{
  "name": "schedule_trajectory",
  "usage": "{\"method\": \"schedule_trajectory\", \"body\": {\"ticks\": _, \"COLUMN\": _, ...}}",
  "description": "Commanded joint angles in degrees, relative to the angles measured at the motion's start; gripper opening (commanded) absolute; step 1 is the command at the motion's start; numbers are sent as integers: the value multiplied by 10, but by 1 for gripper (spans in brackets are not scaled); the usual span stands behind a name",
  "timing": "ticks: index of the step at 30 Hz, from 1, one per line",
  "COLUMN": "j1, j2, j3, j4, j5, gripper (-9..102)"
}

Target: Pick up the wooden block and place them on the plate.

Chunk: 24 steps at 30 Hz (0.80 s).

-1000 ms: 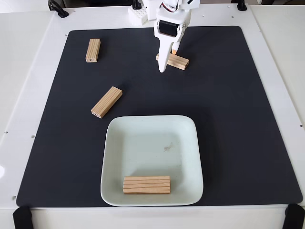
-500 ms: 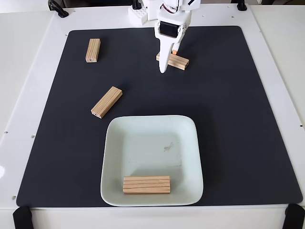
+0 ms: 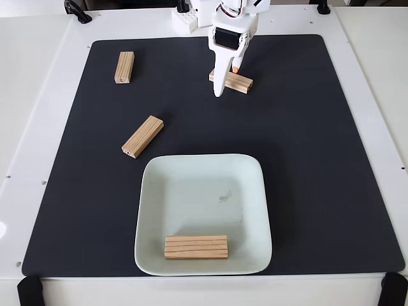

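Several light-tan wooden blocks show in the fixed view. One block (image 3: 196, 247) lies flat in the near part of the pale square plate (image 3: 266, 210). Three lie on the black mat: one block (image 3: 124, 67) at the far left, another block (image 3: 143, 136) angled just beyond the plate's far-left corner, and a third block (image 3: 238, 83) at the far middle. My white gripper (image 3: 226, 81) hangs over the left end of that far-middle block. Its long white finger (image 3: 218, 83) stands on the block's near-left side and the short orange-tipped finger on its far side. The jaws look open around the block's end.
The black mat (image 3: 319, 159) covers most of the white table (image 3: 376, 76). The arm's white base (image 3: 191, 16) stands at the far edge, with a black cable at the far-left corner. Black clamps sit at the two near corners.
Almost nothing differs; the wrist has stayed in place and the fingers stay at the far-middle block's left end. All blocks lie where they were.
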<state>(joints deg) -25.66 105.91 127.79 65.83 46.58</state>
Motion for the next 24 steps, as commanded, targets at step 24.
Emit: {"method": "schedule_trajectory", "body": {"ticks": 24, "j1": -1, "j2": -33, "j3": -4, "j4": -27, "j5": -1, "gripper": 28}}
